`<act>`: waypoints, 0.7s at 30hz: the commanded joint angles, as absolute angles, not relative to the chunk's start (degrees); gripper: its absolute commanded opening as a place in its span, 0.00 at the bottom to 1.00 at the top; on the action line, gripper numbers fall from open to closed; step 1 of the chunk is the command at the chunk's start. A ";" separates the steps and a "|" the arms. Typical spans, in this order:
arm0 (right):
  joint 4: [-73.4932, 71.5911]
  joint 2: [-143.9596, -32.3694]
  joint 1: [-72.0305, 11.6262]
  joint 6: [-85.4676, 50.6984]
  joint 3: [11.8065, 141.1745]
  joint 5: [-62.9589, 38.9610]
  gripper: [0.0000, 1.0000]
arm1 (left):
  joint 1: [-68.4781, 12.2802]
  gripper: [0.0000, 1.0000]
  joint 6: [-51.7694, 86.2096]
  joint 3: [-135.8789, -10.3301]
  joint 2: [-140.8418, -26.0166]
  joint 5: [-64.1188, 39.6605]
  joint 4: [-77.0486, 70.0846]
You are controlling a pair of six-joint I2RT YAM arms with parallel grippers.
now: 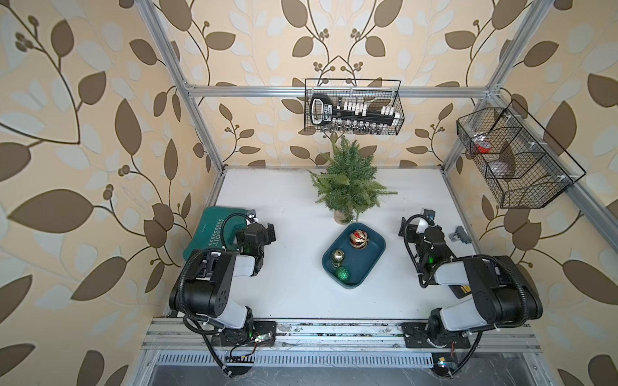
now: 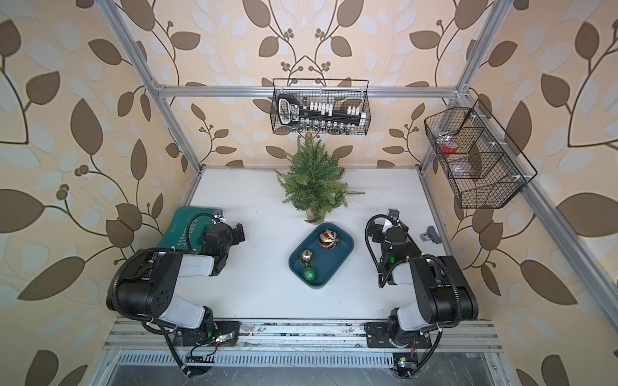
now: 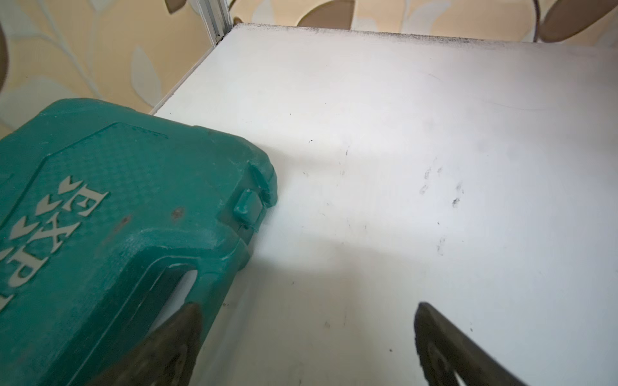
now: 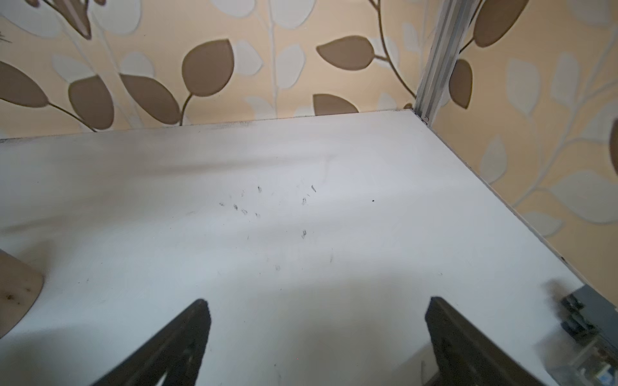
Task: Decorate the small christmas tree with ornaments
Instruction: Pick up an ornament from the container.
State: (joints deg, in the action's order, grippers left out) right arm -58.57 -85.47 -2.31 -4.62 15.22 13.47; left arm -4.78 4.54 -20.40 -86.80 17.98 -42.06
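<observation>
1. Left gripper (image 3: 307,309), at 9 o'clock of the blue tray (image 1: 366,264): jaws spread wide, nothing held, close beside the green tool case (image 1: 210,230). Likely risk: a swing toward the tray could clip the case's near corner.
2. The tray sat mid-table with three ornaments loose in it and none on the tree. The gold bauble (image 1: 337,256) and the green glitter bauble (image 1: 343,274) lay nearly touching at the tray's 8 o'clock end. A wide pinch on one would probably knock the other or send it rolling. The thin loops looked hard to catch, and the round shiny shells could slip out from flat pads.
3. Small christmas tree (image 1: 347,182), at 12 o'clock of the tray, with its base just beside the rim. It looked light and narrow-footed, so a push while hooking a loop onto a branch might tip or slide it.
4. Right gripper (image 4: 317,300), at 3 o'clock of the tray: jaws wide, empty, over bare table (image 4: 301,200). A small grey part (image 1: 459,234) lay further out at 3 o'clock, where an arm sweep could strike it.
5. Looks:
   - The gold bauble was small and mirror-bright.
   - The green one was small and glittery.
   - The red-and-gold bauble (image 1: 359,239) was the largest, ribbed, at the tray's 1 o'clock end.
   - The tree stood upright and bushy, with green needles, a tan base and no decorations.
</observation>
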 commanded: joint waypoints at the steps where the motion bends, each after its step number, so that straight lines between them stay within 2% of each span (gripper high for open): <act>1: -60.01 -85.43 -2.68 -4.04 15.03 13.62 1.00 | -4.04 0.99 3.14 -21.75 -86.29 17.31 -43.59; 21: -59.87 -85.43 -2.64 -4.04 15.03 13.62 1.00 | -4.09 0.99 3.16 -21.37 -85.78 17.33 -43.92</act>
State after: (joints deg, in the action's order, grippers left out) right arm -58.57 -85.47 -2.52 -4.43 15.22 13.47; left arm -4.78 4.51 -20.47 -86.78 17.98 -42.00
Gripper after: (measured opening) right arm 0.997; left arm 0.989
